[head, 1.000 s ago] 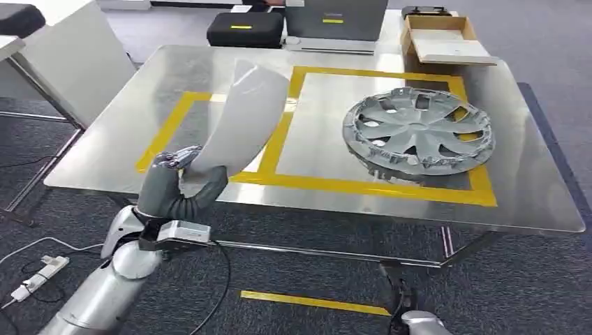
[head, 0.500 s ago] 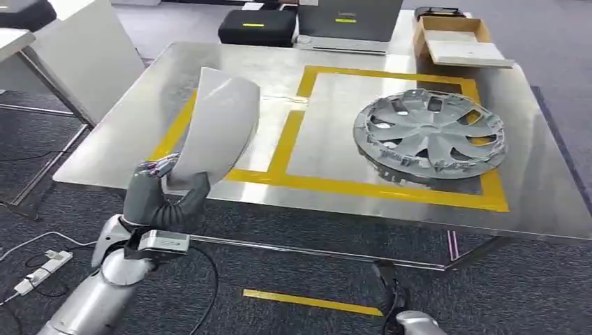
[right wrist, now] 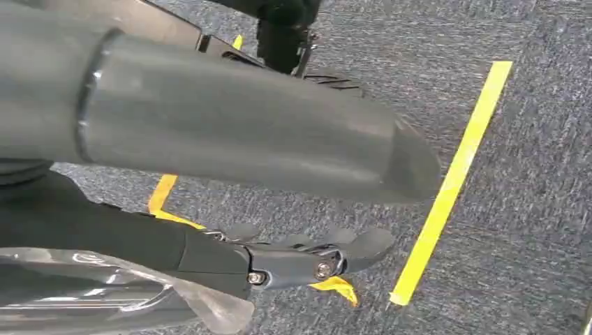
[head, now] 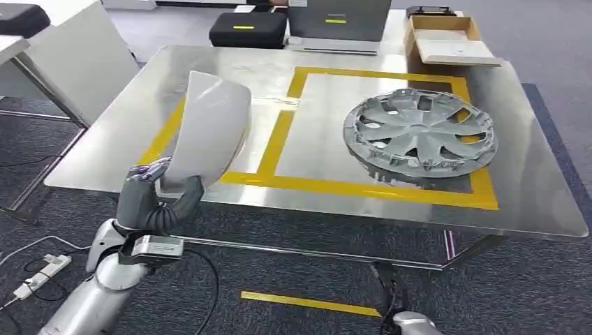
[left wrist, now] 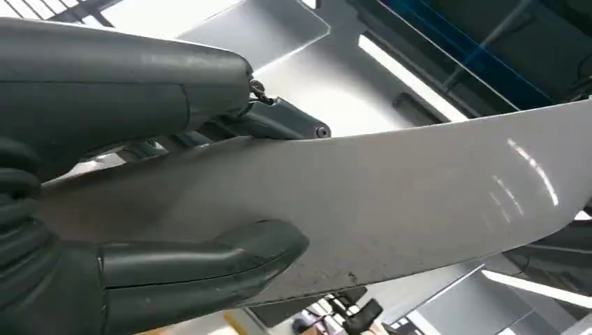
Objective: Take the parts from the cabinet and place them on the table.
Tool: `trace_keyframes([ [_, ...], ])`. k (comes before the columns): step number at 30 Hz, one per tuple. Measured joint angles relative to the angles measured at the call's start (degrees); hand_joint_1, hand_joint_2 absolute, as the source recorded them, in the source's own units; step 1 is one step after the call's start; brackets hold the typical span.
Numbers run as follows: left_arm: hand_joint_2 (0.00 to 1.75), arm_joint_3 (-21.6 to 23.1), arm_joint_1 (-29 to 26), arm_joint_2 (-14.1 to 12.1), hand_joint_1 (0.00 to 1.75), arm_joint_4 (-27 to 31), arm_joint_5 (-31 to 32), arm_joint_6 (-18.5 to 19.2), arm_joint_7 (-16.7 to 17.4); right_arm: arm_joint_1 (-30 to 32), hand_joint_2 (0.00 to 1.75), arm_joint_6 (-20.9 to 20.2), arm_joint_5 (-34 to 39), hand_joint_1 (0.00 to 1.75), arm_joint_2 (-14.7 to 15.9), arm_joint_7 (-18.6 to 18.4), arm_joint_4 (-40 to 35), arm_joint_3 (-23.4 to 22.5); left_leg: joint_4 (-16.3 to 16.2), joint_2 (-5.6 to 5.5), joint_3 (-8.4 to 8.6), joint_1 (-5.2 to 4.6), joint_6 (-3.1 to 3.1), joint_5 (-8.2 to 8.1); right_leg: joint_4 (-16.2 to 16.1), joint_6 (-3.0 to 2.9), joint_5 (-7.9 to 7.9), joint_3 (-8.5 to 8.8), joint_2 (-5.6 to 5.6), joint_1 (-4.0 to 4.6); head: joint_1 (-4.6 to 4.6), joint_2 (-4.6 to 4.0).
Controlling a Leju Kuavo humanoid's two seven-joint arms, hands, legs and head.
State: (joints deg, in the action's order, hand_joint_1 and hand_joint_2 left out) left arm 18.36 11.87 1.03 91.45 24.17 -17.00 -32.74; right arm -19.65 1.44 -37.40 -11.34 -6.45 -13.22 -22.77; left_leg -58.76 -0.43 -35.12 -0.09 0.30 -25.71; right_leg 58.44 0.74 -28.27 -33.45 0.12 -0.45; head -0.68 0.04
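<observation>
My left hand grips the lower end of a curved silver panel and holds it up over the table's front-left edge, above the smaller yellow-taped square. Up close, the thumb presses on the panel from one side, with the fingers behind it. A grey hubcap lies flat inside the larger yellow-taped rectangle on the steel table. My right hand hangs low over the carpet, its fingers apart and holding nothing.
A black case, a grey case and a cardboard box sit along the table's far edge. A white desk stands to the left. A power strip and cables lie on the floor, near yellow floor tape.
My left hand has carried the panel to the left, still over the smaller square. The hubcap has not moved.
</observation>
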Motion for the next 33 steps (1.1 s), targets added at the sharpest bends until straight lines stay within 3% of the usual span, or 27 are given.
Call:
trace_keyframes([
  [3, 1.75, -0.07, -0.05, -0.07, 1.75, 0.09, 0.00, 0.00, 0.00, 0.05, 0.00, -0.02, 0.02, 0.00, -0.04, -0.02, 0.00, 0.00, -0.07, -0.12, -0.34, -0.22, 0.41, -0.21, -0.40, 0.89, 0.15, -0.01, -0.28, -0.22, 0.04, 0.00],
  [4, 1.75, -0.04, -0.04, 0.00, 1.75, 0.20, 0.00, 0.00, 0.00, -0.04, 0.00, -0.04, 0.02, 0.00, -0.04, -0.02, 0.00, 0.00, 0.87, -0.05, 0.12, 0.43, 0.97, 0.23, -0.04, 1.18, -0.31, -0.32, -0.28, -0.21, 0.09, 0.00],
  [5, 1.75, -0.04, 0.02, 0.02, 1.75, 0.33, 0.02, -0.02, 0.00, -0.07, 0.00, -0.02, 0.28, 0.00, -0.04, 0.00, 0.00, 0.00, 1.01, -0.02, 0.31, 0.36, 1.08, 0.28, 1.21, 1.41, -1.32, -1.05, -0.22, -0.15, 0.19, 0.00],
  [6, 1.75, -0.04, 0.13, 0.04, 1.75, 0.44, 0.00, -0.07, -0.02, -0.14, 0.00, 0.02, 1.01, 0.00, -0.04, 0.07, 0.00, -0.04, 1.00, 0.01, 0.30, 0.36, 1.41, 0.29, 4.38, 1.54, -3.15, -2.54, -0.15, -0.16, 0.41, 0.00],
  [8, 1.75, -0.04, -0.14, 0.09, 1.75, 0.44, 0.02, -0.13, -0.04, 0.09, 0.00, 0.22, 2.34, 0.00, -0.04, 0.39, 0.00, -0.22, 0.98, 0.02, 0.26, 0.31, 1.52, 0.21, 13.68, 1.86, -6.96, -7.09, -0.16, -0.22, 0.41, 0.00],
  [9, 1.75, -0.04, -0.36, 0.09, 1.75, 0.44, 0.09, -0.15, -0.07, 0.33, 0.00, 0.22, 2.62, 0.00, -0.04, 0.48, 0.02, -0.41, 0.93, 0.01, 0.25, 0.31, 1.55, 0.19, 17.04, 2.02, -7.72, -8.95, -0.16, -0.21, 0.50, 0.00],
  [10, 1.75, -0.04, -0.56, 0.09, 1.75, 0.44, 0.09, -0.18, -0.07, 0.54, 0.00, 0.22, 2.73, 0.00, -0.04, 0.50, 0.02, -0.57, 0.93, -0.01, 0.30, 0.32, 1.56, 0.16, 17.44, 2.08, -7.01, -9.49, -0.17, -0.23, 0.48, 0.00],
  [12, 1.75, -0.04, -0.68, 0.09, 1.75, 0.46, 0.11, -0.28, -0.09, 0.69, 0.00, 0.22, 2.97, 0.00, -0.04, 0.50, 0.02, -0.74, 0.86, -0.10, 0.40, 0.38, 1.47, 0.05, 11.09, 2.11, -2.46, -6.80, -0.21, -0.31, 0.50, 0.00],
  [13, 1.75, -0.04, -0.71, 0.09, 1.75, 0.57, 0.11, -0.42, -0.11, 0.65, 0.00, 0.22, 3.06, 0.00, -0.04, 0.50, 0.02, -0.88, 0.72, -0.14, 0.51, 0.47, 1.23, -0.11, 5.11, 2.02, 0.42, -3.98, -0.22, -0.35, 0.48, 0.00],
  [14, 1.75, -0.04, -0.72, 0.09, 1.75, 0.70, 0.13, -0.57, -0.11, 0.63, 0.00, 0.26, 3.08, 0.00, -0.04, 0.52, 0.02, -0.96, 0.56, -0.15, 0.51, 0.44, 0.91, -0.31, 0.69, 2.02, 1.31, -2.01, -0.21, -0.40, 0.52, 0.00],
  [15, 1.75, -0.07, -0.75, 0.09, 1.75, 0.89, 0.13, -0.66, -0.11, 0.57, 0.00, 0.24, 3.10, 0.00, -0.07, 0.52, 0.02, -1.01, 0.18, -0.17, 0.18, -0.04, 0.58, -0.50, -0.17, 1.85, 0.50, -0.65, -0.15, -0.14, 0.52, 0.00],
  [16, 1.75, -0.09, -0.84, 0.09, 1.75, 0.96, 0.18, -0.72, -0.11, 0.68, 0.00, 0.26, 3.19, 0.00, -0.11, 0.55, 0.02, -1.07, 0.22, -0.20, 0.11, 0.03, 0.34, -0.39, -0.01, 1.21, 0.66, -0.97, -0.08, -0.20, 0.33, 0.00],
  [18, 1.75, -0.07, -0.93, 0.11, 1.75, 1.01, 0.04, -0.74, -0.15, 0.90, 0.00, 0.22, 3.76, 0.00, -0.11, 0.59, 0.02, -1.16, 0.44, -0.18, 0.33, 0.13, -0.14, -0.36, 0.04, 0.63, 0.58, -1.03, 0.03, 0.00, 0.44, 0.00],
  [20, 1.75, -0.02, -0.54, 0.26, 1.75, 1.03, -0.46, -0.81, -0.15, 0.72, 0.00, -0.18, 5.25, 0.00, -0.07, 0.46, 0.00, -1.71, -0.54, -0.01, 0.12, 0.24, -0.80, -1.22, -0.25, -0.08, 0.77, -0.65, 0.03, -0.39, 0.35, 0.00],
  [21, 1.75, 0.02, -0.22, 0.37, 1.75, 1.03, -0.55, -0.96, -0.07, 0.60, 0.00, -0.22, 5.71, 0.00, -0.07, 0.46, 0.00, -2.08, -2.93, 0.07, -0.90, 0.30, -1.06, -2.72, -0.25, -0.42, 0.67, -0.48, -0.02, -0.38, 0.04, 0.00],
  [23, 1.75, 0.04, -0.15, 0.50, 1.75, 1.03, -0.79, -1.29, 0.07, 0.55, 0.00, -0.26, 6.19, 0.00, -0.07, 0.46, 0.00, -2.62, -11.91, 0.07, -5.05, 0.37, -1.38, -6.73, -0.24, -0.80, 0.48, -0.30, -0.07, -0.28, 0.06, 0.00],
  [24, 1.75, 0.07, -0.26, 0.52, 1.75, 1.03, -0.96, -1.38, 0.13, 0.63, 0.00, -0.26, 6.21, 0.00, -0.04, 0.46, 0.00, -2.78, -15.95, 0.07, -7.13, 0.38, -1.42, -7.96, -0.23, -0.90, 0.41, -0.24, -0.07, -0.23, 0.09, 0.00],
  [25, 1.75, 0.07, -0.34, 0.52, 1.75, 1.03, -1.05, -1.46, 0.15, 0.71, 0.00, -0.26, 6.27, 0.00, -0.04, 0.46, 0.00, -2.97, -17.45, 0.07, -8.12, 0.38, -1.37, -7.78, -0.22, -0.97, 0.32, -0.15, -0.04, -0.18, 0.09, 0.00],
  [26, 1.75, 0.07, -0.33, 0.52, 1.75, 1.03, -1.05, -1.49, 0.15, 0.76, 0.00, -0.26, 6.32, 0.00, -0.02, 0.46, 0.00, -3.08, -16.20, 0.07, -7.76, 0.37, -1.19, -6.13, -0.22, -0.99, 0.18, 0.03, 0.04, -0.13, 0.09, 0.00],
  [27, 1.75, 0.09, -0.29, 0.55, 1.75, 1.03, -1.05, -1.49, 0.15, 0.75, 0.00, -0.28, 6.32, 0.00, -0.02, 0.46, 0.00, -3.21, -12.92, 0.07, -6.45, 0.35, -0.92, -3.73, -0.22, -0.96, 0.03, 0.25, 0.11, -0.07, 0.09, 0.00],
  [29, 1.75, 0.09, -0.24, 0.57, 1.75, 1.03, -1.07, -1.55, 0.15, 0.73, 0.00, -0.35, 6.32, 0.00, -0.02, 0.46, 0.00, -3.41, -2.98, 0.08, -2.04, 0.11, -0.05, 1.52, -0.23, -0.75, -0.44, 0.95, 0.19, -0.06, 0.09, 0.00],
  [31, 1.75, 0.09, -0.12, 0.59, 1.75, 1.03, -1.14, -1.66, 0.15, 0.69, 0.00, -0.44, 6.32, 0.00, -0.02, 0.48, 0.02, -3.50, 0.11, 0.15, -0.52, -0.27, 0.36, 0.16, -0.14, -0.19, -0.75, 0.72, 0.20, 0.22, 0.06, 0.00],
  [33, 1.75, 0.09, -0.26, 0.59, 1.75, 1.03, -1.14, -1.79, 0.17, 0.80, 0.00, -0.46, 6.32, 0.00, -0.02, 0.46, 0.02, -3.61, -0.15, 0.07, -0.70, -0.38, 0.69, -0.09, -0.57, 0.39, -0.77, 0.83, 0.01, 0.06, 0.11, 0.00],
])
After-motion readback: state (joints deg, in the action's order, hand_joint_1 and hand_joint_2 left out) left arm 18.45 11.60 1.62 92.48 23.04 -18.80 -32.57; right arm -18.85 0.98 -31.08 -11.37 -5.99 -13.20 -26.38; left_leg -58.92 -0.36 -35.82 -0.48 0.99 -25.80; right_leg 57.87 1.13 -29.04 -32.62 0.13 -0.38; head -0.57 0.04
